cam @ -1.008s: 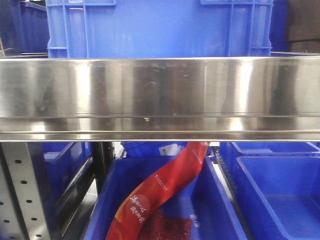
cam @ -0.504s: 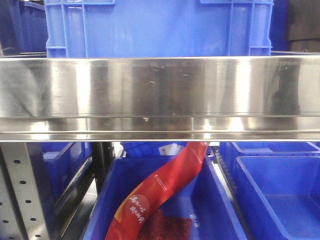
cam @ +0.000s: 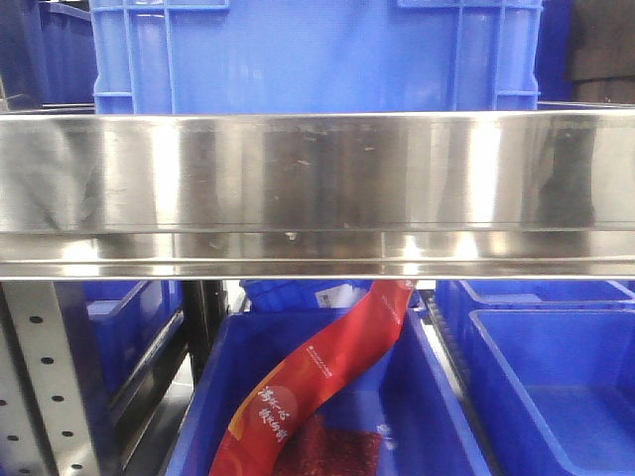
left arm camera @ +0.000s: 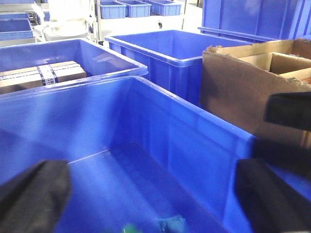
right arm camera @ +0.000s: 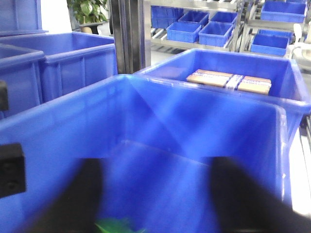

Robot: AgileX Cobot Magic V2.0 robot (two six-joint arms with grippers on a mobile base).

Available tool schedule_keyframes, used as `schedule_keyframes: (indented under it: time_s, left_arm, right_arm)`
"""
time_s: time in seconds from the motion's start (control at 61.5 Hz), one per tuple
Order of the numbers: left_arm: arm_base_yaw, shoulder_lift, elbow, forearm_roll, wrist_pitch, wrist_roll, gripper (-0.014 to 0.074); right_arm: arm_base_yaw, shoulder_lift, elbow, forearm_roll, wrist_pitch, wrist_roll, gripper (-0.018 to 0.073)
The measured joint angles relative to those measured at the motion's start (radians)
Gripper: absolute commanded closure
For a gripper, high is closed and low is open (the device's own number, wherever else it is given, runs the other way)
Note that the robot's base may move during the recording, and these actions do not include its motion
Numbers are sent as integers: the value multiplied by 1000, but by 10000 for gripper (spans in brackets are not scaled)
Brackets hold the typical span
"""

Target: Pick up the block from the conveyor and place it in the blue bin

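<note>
The blue bin (left arm camera: 184, 145) is smooth, glossy plastic with light streaks on its walls. The cardboard box (left arm camera: 238, 92) beside it is matt brown paperboard with rough torn edges. The rail (cam: 317, 188) is brushed, shiny metal, and the red pouch (cam: 317, 377) glossy film.

Only print in view sat on the red packet (cam: 319, 382), lower center of the front view, hanging into a blue bin (cam: 437, 416): yellow-white Chinese characters running along its length, plus a small white logo higher up. Too small and tilted to read. Taped boxes (right arm camera: 228, 80) in the wrist views showed no legible labels.
</note>
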Motion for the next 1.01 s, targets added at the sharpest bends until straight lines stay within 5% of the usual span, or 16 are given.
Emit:
schedule_keyframes:
  time_s: [0.179,0.423,0.65,1.008]
  left_arm:
    - [0,-20,-2,0,0,0,706]
    - [12,-54,-2,0,58,2,707]
    - [115,-232,84,0,66,2,707]
    - [151,-625,644,-4,-225,2,707]
  right_arm:
    - [0,-48,-2,2,-17,0,727]
    - [-7,-74,0,2,-2,0,727]
    - [-114,-244,135,2,-46,0,727]
    - [-179,-622,601,2,-55,0,727]
